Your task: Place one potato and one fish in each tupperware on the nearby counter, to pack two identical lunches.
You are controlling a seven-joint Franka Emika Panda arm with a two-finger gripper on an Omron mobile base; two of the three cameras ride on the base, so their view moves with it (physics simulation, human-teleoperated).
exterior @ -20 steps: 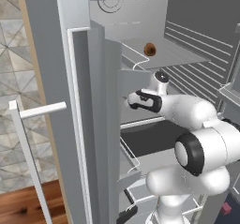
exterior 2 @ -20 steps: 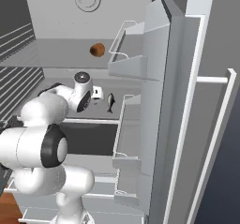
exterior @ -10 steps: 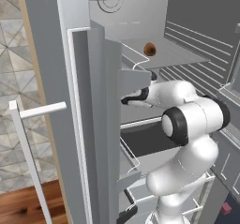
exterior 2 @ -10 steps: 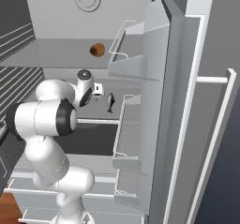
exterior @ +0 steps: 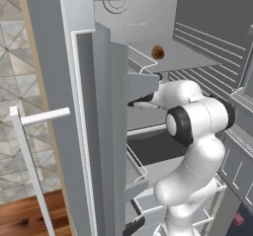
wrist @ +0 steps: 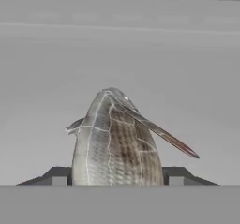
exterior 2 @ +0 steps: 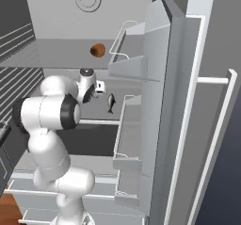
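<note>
Inside the open fridge, we've got the fish (wrist: 117, 143) right between our fingers (wrist: 115, 176).

Deep on the middle shelf (exterior 2: 94, 85), our arm reaches in past the door bins (exterior 2: 134, 54), and from the hand view the grey scaled body fills the gap between the two dark tips, one on each flank. We'd call that closing on the fish, though we can't tell yet if the pinch is firm. From the right base view the fish stands tail-down just beyond the wrist. Up on the shelf above sits a potato (exterior 2: 98, 50), alone and well apart, waiting its turn. Our guess: fish out first, because it lies nearest the door.
</note>
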